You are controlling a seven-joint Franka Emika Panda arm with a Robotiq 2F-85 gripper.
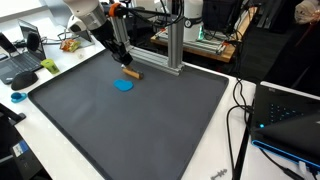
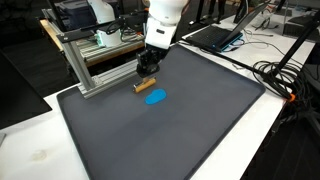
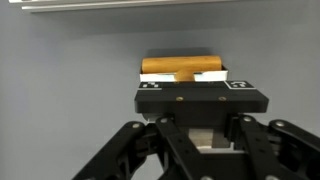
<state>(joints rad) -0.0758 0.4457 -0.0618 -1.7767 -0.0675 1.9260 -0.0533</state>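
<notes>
- One arm [image 1: 92, 22] reaches in from the far edge of the desk [image 2: 28, 140], bent over so that the tool [image 1: 126, 68] points steeply down at the mat [image 1: 150, 125].
- Both fingers [image 3: 160, 76] are clamped on the handle of a small wooden roller [image 3: 178, 66]; the wrist view shows the roller lying crosswise beyond the fingers.
- In both exterior views the wooden roller [image 2: 145, 86] sits at the fingertips, low on the mat; whether it rests on the surface or hangs just above it I cannot tell.
- Just beside the roller, on the side away from the frame, a flat blue piece [image 2: 156, 97] lies on the mat, apart from the tool.
- Most of the desk is covered by the dark grey mat, with a white border showing around it.
- Behind the tool an aluminium frame [image 1: 172, 45] stands at the mat's far edge, with lab equipment beyond it.
- In an exterior view an open laptop [image 1: 290, 115] stands beside the mat, with black cables [image 1: 238, 120] running over the white border.
- Only the wrist view shows the grip itself; it leaves out the blue piece, which both exterior views show.
- Only the exterior views show the arm's bend and the frame at full height; the wrist view catches just a pale bar [image 3: 130, 4] along its top edge.
</notes>
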